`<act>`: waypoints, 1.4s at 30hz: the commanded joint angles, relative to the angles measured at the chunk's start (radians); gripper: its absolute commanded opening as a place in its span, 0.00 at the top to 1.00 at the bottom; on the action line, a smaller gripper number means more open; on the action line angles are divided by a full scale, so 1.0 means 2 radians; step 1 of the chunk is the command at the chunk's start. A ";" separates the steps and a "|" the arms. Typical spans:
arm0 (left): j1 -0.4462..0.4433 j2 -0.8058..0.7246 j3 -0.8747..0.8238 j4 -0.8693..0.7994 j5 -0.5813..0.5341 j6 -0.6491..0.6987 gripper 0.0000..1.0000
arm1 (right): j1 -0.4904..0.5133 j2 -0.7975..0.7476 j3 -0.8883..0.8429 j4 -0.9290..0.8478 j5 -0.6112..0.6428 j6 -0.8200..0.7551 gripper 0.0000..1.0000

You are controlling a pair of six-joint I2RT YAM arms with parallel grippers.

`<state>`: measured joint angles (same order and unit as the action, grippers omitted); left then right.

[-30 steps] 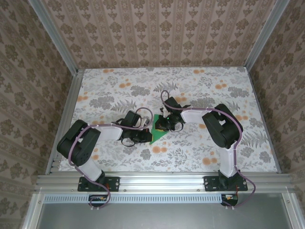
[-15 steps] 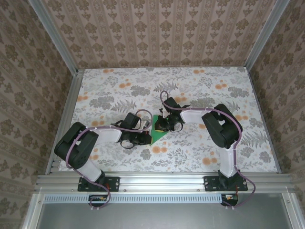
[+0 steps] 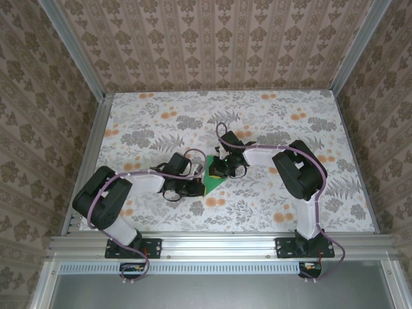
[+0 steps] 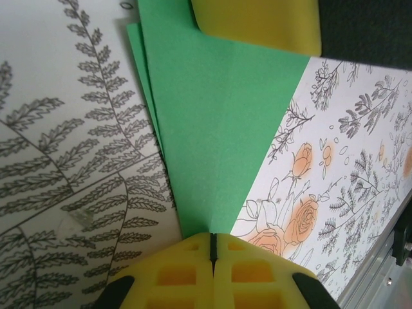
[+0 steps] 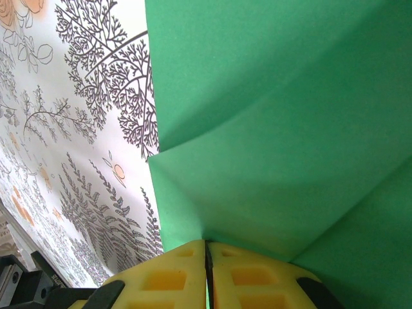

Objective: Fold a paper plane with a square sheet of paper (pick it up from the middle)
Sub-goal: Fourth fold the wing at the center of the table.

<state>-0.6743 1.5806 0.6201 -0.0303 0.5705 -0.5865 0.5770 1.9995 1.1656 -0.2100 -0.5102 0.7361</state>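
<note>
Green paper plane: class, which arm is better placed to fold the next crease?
Right, probably. The right arm's yellow fingers are shut on the wide, layered end of the green folded paper plane, where the creases lie. The left arm's yellow fingers pinch the narrow tip, which suits anchoring.

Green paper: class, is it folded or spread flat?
Folded: the paper plane tapers to a point, a second layer shows along its edge, and creases cross it.

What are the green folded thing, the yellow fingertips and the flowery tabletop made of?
The paper plane: thin matte green paper, going by its sharp creases and layered edges. The left gripper's fingers: yellow, matte, moulded with square hollows, probably soft plastic or rubber. The table: a smooth printed floral cover, perhaps paper or vinyl.
</note>
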 commanded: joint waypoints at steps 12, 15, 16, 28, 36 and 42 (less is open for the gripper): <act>-0.013 -0.014 -0.018 -0.098 0.011 0.014 0.94 | -0.008 0.044 -0.010 -0.055 0.085 0.009 0.89; -0.009 -0.035 -0.010 -0.094 -0.010 0.011 0.94 | -0.008 0.043 -0.011 -0.053 0.085 0.009 0.89; -0.007 -0.045 -0.008 -0.091 -0.019 0.010 0.94 | -0.008 0.041 -0.011 -0.052 0.084 0.009 0.89; 0.014 -0.085 -0.006 0.032 -0.083 -0.031 0.93 | -0.008 0.044 0.000 0.000 0.081 0.035 0.89; 0.015 -0.024 0.007 0.096 -0.085 -0.047 0.96 | -0.009 0.050 0.008 0.019 0.072 0.047 0.89; 0.021 0.003 0.016 0.120 -0.099 -0.050 0.99 | -0.008 0.049 0.005 0.023 0.065 0.045 0.89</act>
<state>-0.6418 1.5642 0.6201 0.1513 0.3950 -0.6693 0.5713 2.0342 1.1961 -0.1089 -0.4786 0.8150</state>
